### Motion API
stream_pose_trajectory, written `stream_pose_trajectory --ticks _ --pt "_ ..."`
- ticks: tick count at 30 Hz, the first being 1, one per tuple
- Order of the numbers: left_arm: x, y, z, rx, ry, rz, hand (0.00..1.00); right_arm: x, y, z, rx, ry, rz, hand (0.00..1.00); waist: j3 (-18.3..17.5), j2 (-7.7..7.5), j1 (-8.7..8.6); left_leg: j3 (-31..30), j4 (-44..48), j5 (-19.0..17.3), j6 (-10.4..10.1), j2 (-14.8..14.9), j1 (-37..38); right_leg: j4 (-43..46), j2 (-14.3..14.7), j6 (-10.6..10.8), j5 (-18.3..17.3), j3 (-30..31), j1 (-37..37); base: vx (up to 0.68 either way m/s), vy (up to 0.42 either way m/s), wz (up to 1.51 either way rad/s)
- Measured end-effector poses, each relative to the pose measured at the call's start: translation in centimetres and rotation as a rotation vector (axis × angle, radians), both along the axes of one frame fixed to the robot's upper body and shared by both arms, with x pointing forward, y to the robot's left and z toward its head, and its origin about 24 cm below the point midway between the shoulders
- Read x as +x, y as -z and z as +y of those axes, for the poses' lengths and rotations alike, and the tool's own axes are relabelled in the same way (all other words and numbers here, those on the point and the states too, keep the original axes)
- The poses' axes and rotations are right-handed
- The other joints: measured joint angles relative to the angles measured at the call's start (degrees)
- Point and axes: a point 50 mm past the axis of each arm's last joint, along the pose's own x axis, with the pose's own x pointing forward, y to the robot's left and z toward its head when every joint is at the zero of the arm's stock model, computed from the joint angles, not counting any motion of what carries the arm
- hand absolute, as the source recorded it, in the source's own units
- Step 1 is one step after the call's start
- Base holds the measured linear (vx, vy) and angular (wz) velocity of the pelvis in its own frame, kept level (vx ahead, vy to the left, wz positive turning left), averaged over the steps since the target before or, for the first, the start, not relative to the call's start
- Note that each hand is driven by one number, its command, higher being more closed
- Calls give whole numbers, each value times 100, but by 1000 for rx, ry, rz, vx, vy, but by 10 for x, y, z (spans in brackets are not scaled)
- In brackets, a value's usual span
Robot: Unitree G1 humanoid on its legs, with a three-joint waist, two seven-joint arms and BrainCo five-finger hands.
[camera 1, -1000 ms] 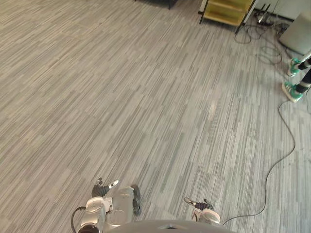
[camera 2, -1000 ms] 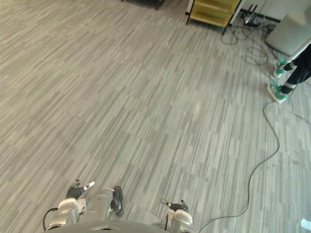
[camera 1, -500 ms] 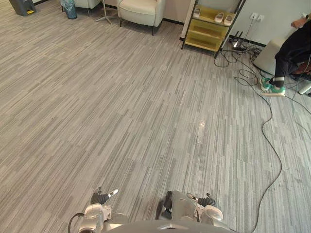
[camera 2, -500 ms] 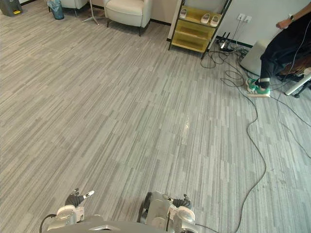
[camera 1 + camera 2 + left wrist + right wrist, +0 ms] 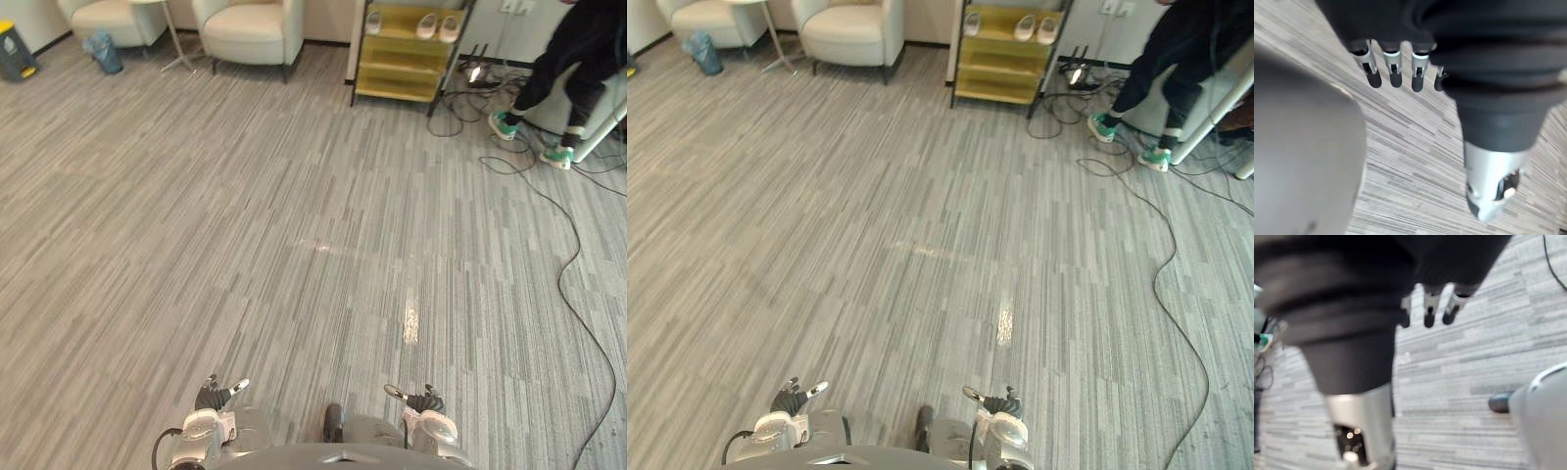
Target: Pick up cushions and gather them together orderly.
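Note:
My left hand (image 5: pixel 214 396) hangs low at the bottom of the eye views, over grey striped carpet. In the left wrist view its fingers (image 5: pixel 1393 68) point out nearly level with nothing in them and the thumb (image 5: pixel 1492 193) stands apart. My right hand (image 5: pixel 421 401) hangs the same way on the other side. Its fingers (image 5: pixel 1432 308) are straight and hold nothing, with only carpet beyond them.
Two cream armchairs (image 5: pixel 250 27) (image 5: pixel 106 17) stand at the far wall with a thin-legged stand (image 5: pixel 176 44) between them. A yellow shelf (image 5: pixel 407 54) holds pale shoes. A standing person (image 5: pixel 573 54) is at the far right, with cables (image 5: pixel 578 284) trailing over the carpet.
The camera has swung and lifted, so the armchairs, shelf and person now sit fuller in view. Both hands stay low and empty.

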Motion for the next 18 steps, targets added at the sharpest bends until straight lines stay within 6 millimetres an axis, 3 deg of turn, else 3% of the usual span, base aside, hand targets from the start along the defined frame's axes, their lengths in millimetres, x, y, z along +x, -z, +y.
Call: stream_pose_trajectory --ticks 1,3,4,5,6,7,8,9,10,11,13,14,15,16,18 --pt "2 -1 1 1 -4 -10 0 0 0 0 1 1 1 0 1 8 15 66 -196 -75 9 -3 -123 -108 -14 23 3 80 113 456 115 -79" --pt "5 -4 1 -1 -18 -33 0 0 1 2 19 20 -1 0 24 -23 112 410 -1681 -387 88 -71 -459 -405 -202 222 37 380 553 466 194 -78" --pt "6 -4 2 0 -19 -39 0 0 1 2 22 21 -1 0 32 -49 137 420 -2137 -381 86 -157 -492 -457 -286 285 2 448 628 466 263 -67" --pt "8 -5 2 4 -19 -50 0 -1 2 4 27 25 1 0 51 -113 153 359 -3320 -267 63 -413 -471 -541 -504 468 -111 522 799 452 299 -53" --pt "8 -5 1 4 -23 -48 0 -2 2 3 27 25 2 0 51 -113 151 120 -4513 48 27 -604 -460 -583 -675 640 -268 627 906 448 320 -50" --pt "7 -5 1 3 -24 -46 0 -2 2 3 25 26 3 0 44 -97 151 -18 -4995 212 -9 -643 -443 -588 -728 714 -354 654 954 433 368 -41" --pt "7 -4 -2 -6 -27 -45 0 -7 3 2 23 28 15 0 28 -59 152 -102 -5331 896 -139 -674 -362 -575 -804 867 -553 738 1077 429 396 -27" --pt "8 -5 2 5 -27 -52 0 -7 4 5 35 27 23 0 -3 -213 156 -39 -5240 1169 41 -855 -331 -500 -981 845 -602 749 1145 542 469 -15" --pt "11 -7 7 21 -21 -62 0 -6 5 14 57 27 18 0 -30 -383 160 41 -5078 967 275 -988 -353 -282 -1116 760 -538 729 1094 464 366 2" --pt "11 -7 9 25 -20 -62 0 -6 6 16 63 27 16 0 -57 -428 160 50 -4952 848 398 -1030 -391 -134 -1160 780 -484 725 1039 471 348 15" --pt "11 -7 12 35 -16 -56 0 -10 7 19 75 33 27 0 -155 -596 158 125 -4577 305 599 -1278 -264 968 -1421 1027 -358 785 746 454 317 13" --pt "9 -6 12 35 -14 -49 0 -11 8 19 74 34 27 0 -164 -611 156 133 -4540 195 618 -1340 -174 1500 -1485 1155 -302 821 547 421 288 2" --pt "7 -5 14 42 -7 -33 0 -11 7 19 76 36 24 0 -176 -668 119 168 -4561 49 668 -1481 35 2710 -1591 1441 30 971 42 460 292 8" --pt "6 -3 16 48 -1 -13 0 -11 7 17 74 42 16 0 -144 -715 65 152 -4566 -182 688 -1633 385 4385 -1615 1475 130 1081 -673 445 266 11" --pt "4 -2 17 47 -1 -1 0 -15 8 16 73 50 25 0 -116 -702 61 152 -4606 -359 697 -1701 726 5224 -1552 1393 -62 961 -1117 334 141 10"
